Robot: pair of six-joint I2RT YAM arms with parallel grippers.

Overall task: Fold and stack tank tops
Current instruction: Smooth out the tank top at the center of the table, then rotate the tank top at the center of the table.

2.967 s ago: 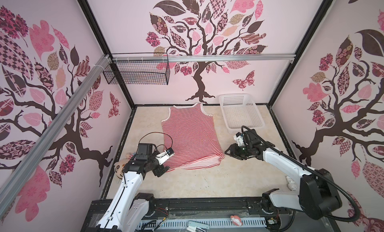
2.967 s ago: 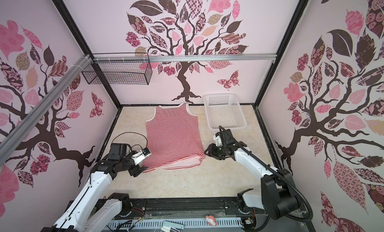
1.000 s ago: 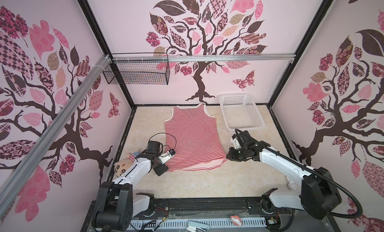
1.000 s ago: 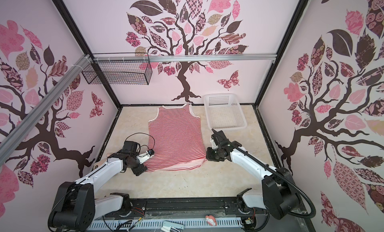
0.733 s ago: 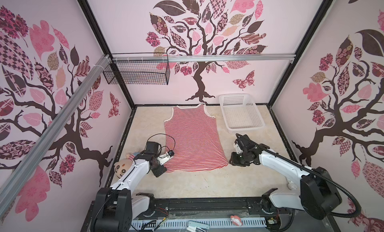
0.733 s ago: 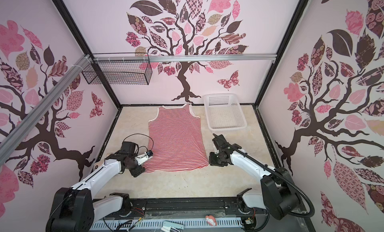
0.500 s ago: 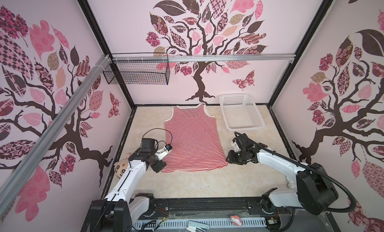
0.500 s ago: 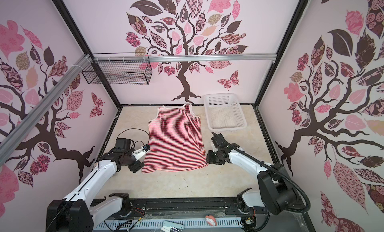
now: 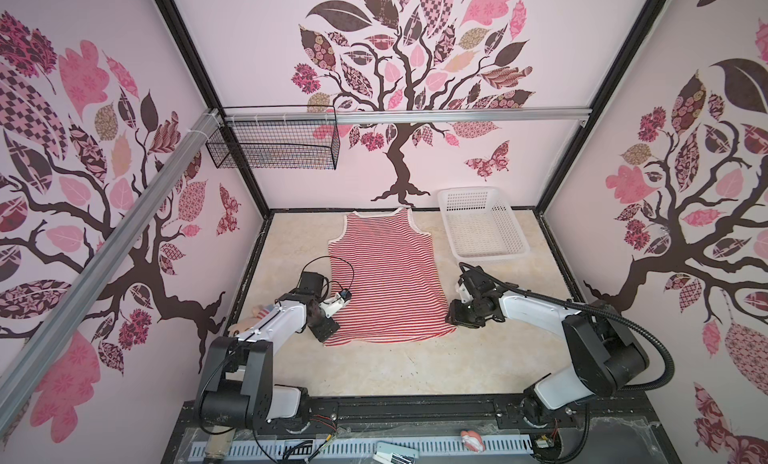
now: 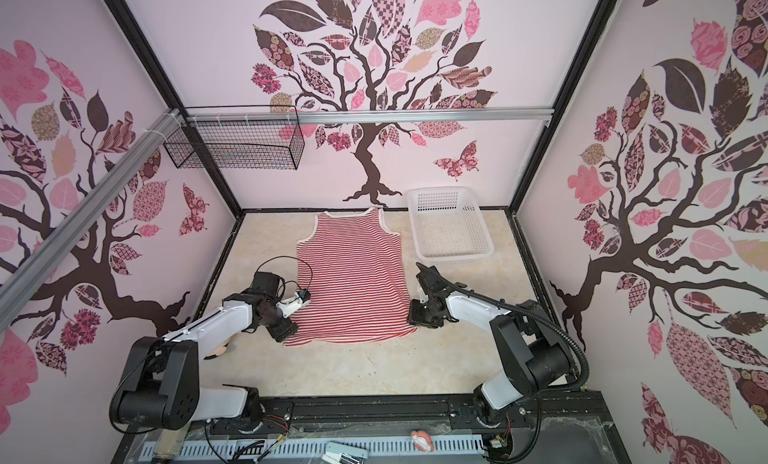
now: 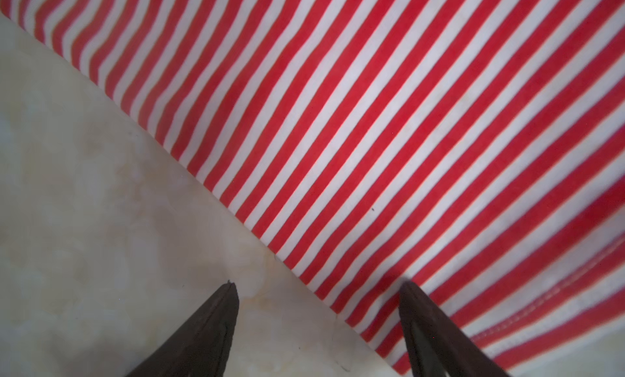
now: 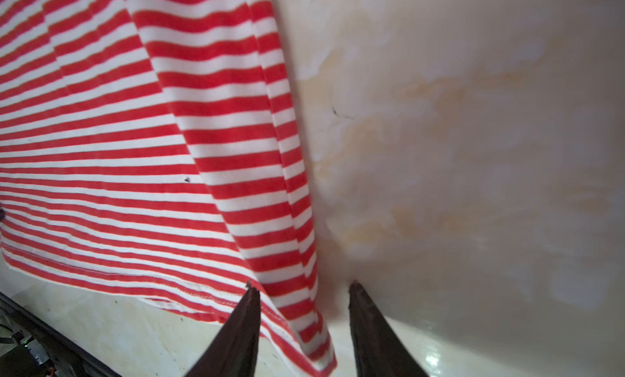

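Observation:
One red-and-white striped tank top [image 9: 382, 283] [image 10: 351, 283] lies spread flat on the table, straps toward the back wall and hem toward the front. My left gripper [image 9: 328, 331] [image 11: 318, 285] is open at the hem's left corner; one finger is over the fabric [image 11: 389, 155] and the other over bare table. At the hem's right corner my right gripper [image 9: 453, 316] [image 12: 301, 285] stands open. The striped corner [image 12: 304, 318] lies loose between its fingers, slightly raised and unpinched.
A white perforated basket [image 9: 482, 191] [image 10: 449, 191] stands at the back right, beside the tank top. A black wire basket [image 9: 274, 148] hangs on the back left wall. A small doll-like toy [image 9: 249, 320] lies under the left arm by the table's left edge.
The right gripper's jaws have parted and the hem's right corner has settled lower and flatter. The left arm has shifted slightly at the left corner and stays open.

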